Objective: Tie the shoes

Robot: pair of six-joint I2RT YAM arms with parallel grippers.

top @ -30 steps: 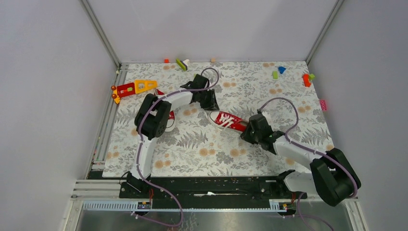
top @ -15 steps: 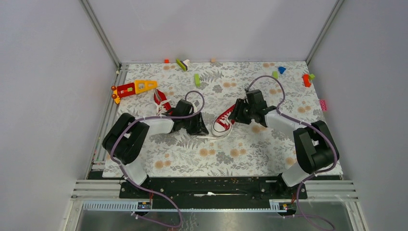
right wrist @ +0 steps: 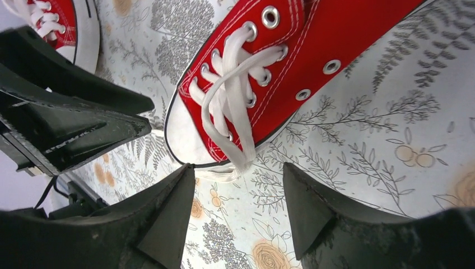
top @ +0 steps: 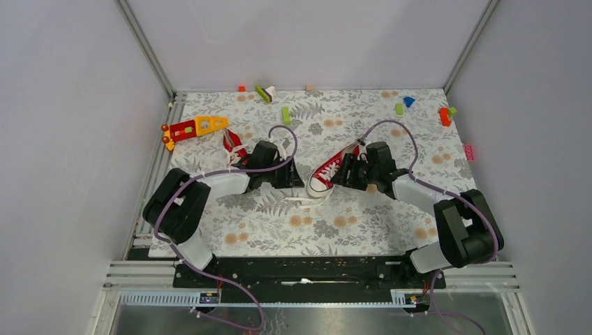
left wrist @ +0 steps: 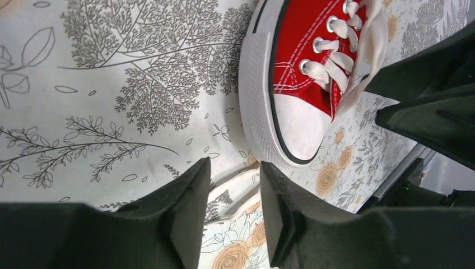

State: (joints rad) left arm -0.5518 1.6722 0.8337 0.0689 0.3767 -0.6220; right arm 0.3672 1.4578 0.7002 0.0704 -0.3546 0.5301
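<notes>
One red shoe [top: 334, 167] with a white toe cap lies mid-table, toe toward the near left. It shows in the left wrist view [left wrist: 297, 73] and the right wrist view [right wrist: 291, 61]. Its white laces [right wrist: 235, 106] are loose, and one end trails onto the cloth by the toe. My left gripper [top: 290, 178] is open just left of the toe, low over the cloth [left wrist: 234, 168]. My right gripper [top: 343, 172] is open over the shoe's lacing, empty [right wrist: 238, 174]. The second red shoe [top: 234, 145] lies behind the left arm, mostly hidden.
A red-and-yellow toy piece [top: 195, 127] lies at the far left. A green block [top: 285, 115] lies behind the shoes. Small coloured blocks lie along the back edge [top: 264, 92] and at the far right [top: 445, 115]. Grey walls enclose the floral cloth on three sides.
The left arm came from the far side to the toe's left. The right arm shifted a little at the shoe's upper. The shoe turned, toe now near-left.
</notes>
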